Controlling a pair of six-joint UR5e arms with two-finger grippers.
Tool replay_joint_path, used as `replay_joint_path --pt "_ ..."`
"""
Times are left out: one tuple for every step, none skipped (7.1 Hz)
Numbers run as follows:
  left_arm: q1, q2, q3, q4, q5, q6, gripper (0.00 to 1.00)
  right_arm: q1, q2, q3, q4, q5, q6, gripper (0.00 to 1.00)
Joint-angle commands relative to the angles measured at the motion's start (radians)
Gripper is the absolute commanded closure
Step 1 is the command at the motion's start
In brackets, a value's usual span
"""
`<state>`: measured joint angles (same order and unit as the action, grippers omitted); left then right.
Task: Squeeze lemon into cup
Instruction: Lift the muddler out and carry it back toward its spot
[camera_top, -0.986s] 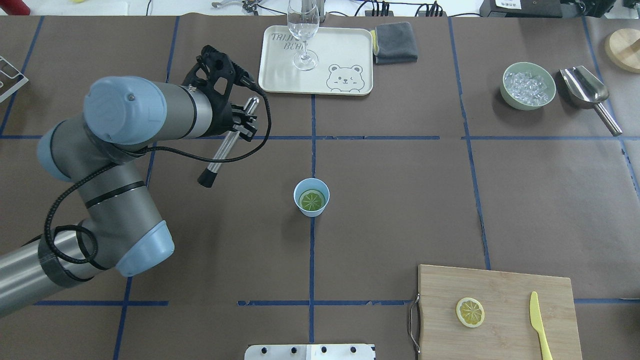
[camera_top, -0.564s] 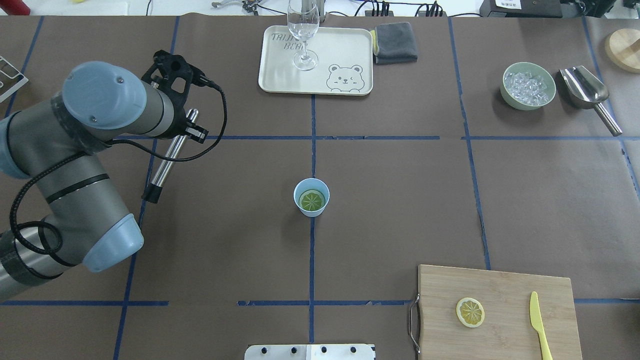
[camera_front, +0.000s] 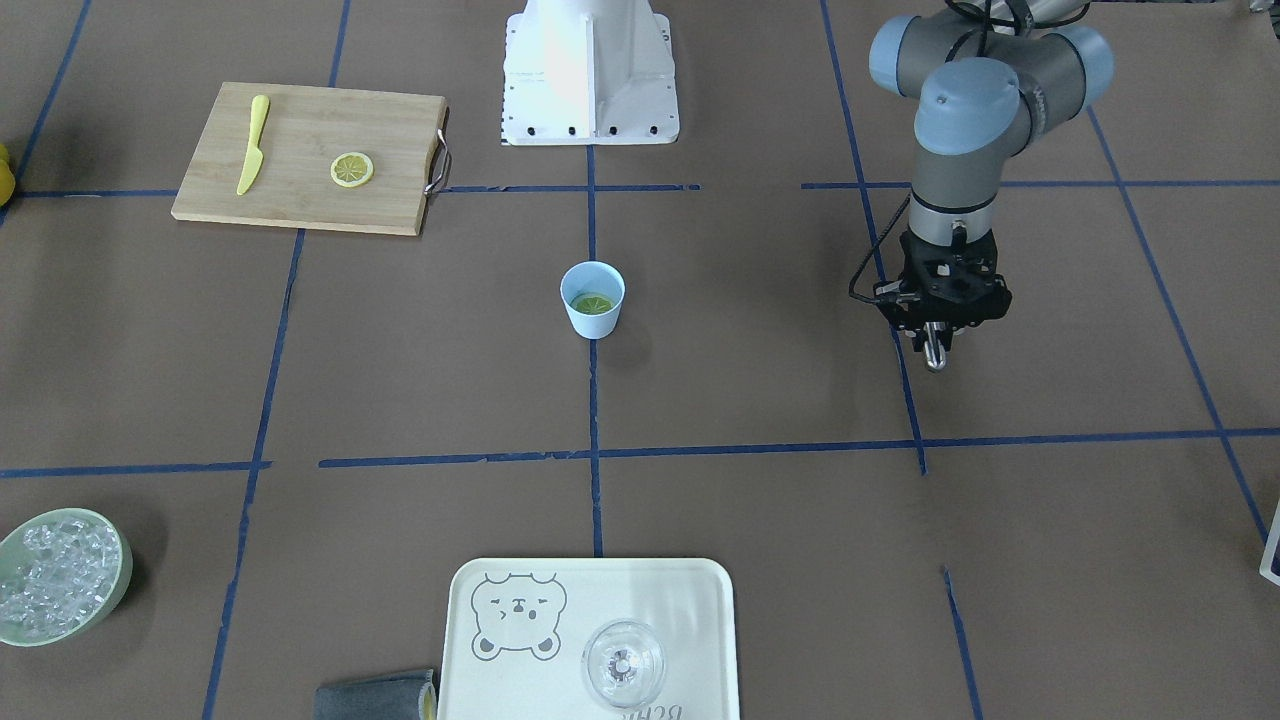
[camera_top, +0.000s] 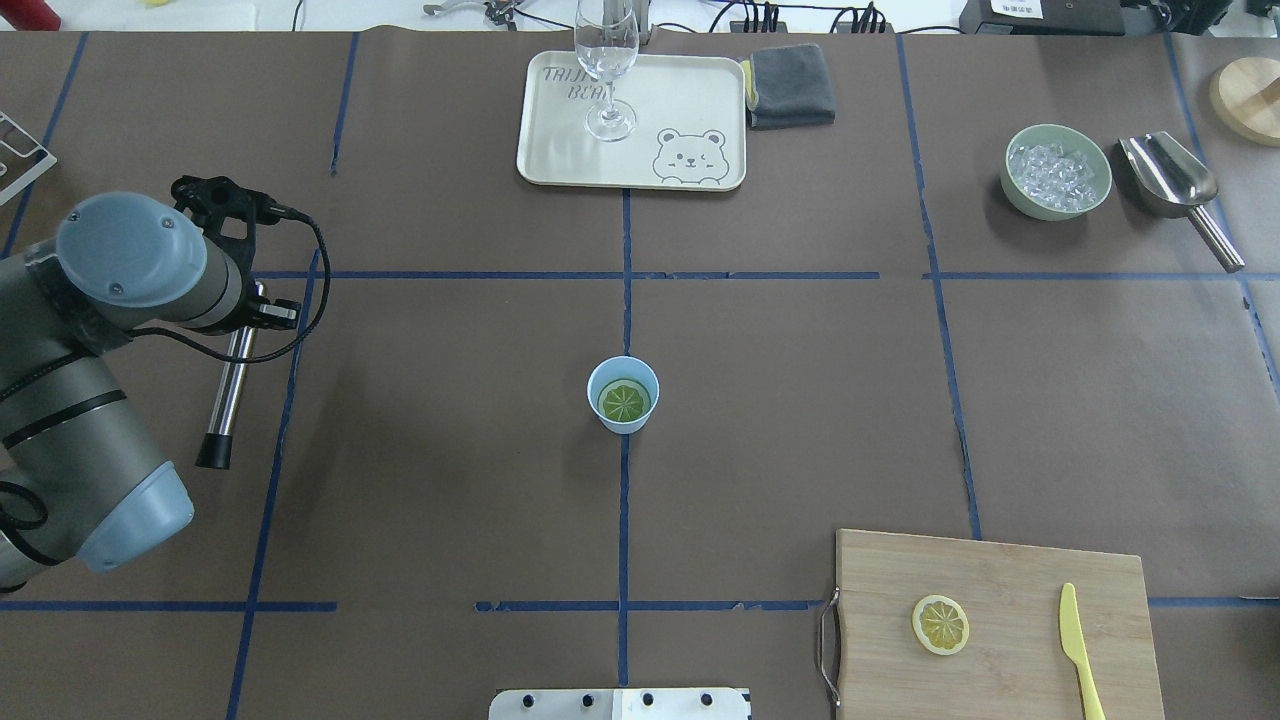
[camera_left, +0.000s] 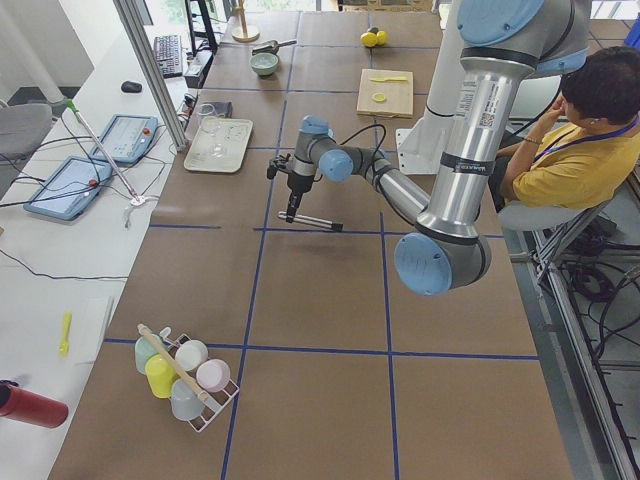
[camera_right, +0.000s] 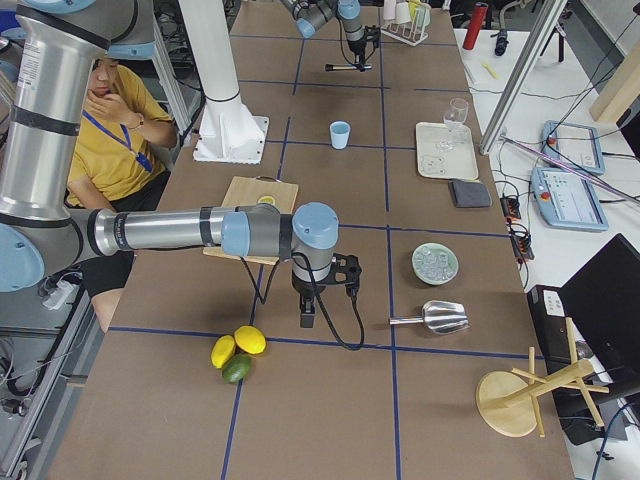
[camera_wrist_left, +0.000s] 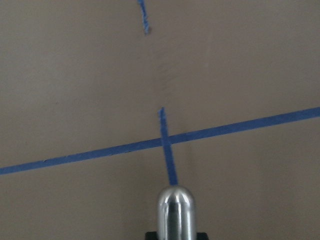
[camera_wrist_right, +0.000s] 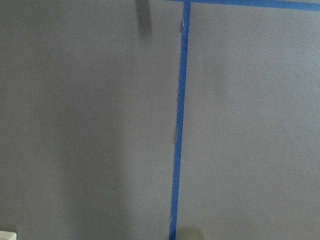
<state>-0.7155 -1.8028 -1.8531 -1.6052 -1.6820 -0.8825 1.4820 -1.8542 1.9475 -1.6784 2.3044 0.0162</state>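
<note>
Round yellow-green lemon slice (camera_top: 624, 401) lies flat inside small light-blue plastic cup (camera_top: 603, 376), table centre. Likely soft, wet, slippery, light; take by rind. Left gripper (camera_top: 252, 312) clamped on steel rod (camera_top: 226, 395); right gripper (camera_right: 307, 318): empty; whether open or closed, can't tell.

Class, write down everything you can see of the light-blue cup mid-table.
The cup is small, light blue, handleless, plastic-looking, tapering toward its base. It stands upright and open on the brown table cover, on a blue tape line near the table's middle. A lemon slice lies flat inside, cut face up. Nothing else touches it.
</note>
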Motion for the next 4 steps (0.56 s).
replay_joint_path --pt "-0.001 0.046 0.076 -0.050 0.001 -0.013 1.00 0.000 0.001 -0.001 0.002 0.000 -0.001 0.00" --pt "0.002 0.045 0.124 -0.080 0.001 -0.019 1.00 0.000 0.001 -0.002 0.000 0.000 -0.001 0.00" --pt "0.005 0.043 0.130 -0.087 0.002 -0.012 1.00 0.000 0.001 -0.001 0.002 0.000 -0.001 0.00" --pt "0.007 0.040 0.132 -0.088 0.002 -0.009 0.39 0.000 0.001 -0.002 0.000 0.000 -0.001 0.00"
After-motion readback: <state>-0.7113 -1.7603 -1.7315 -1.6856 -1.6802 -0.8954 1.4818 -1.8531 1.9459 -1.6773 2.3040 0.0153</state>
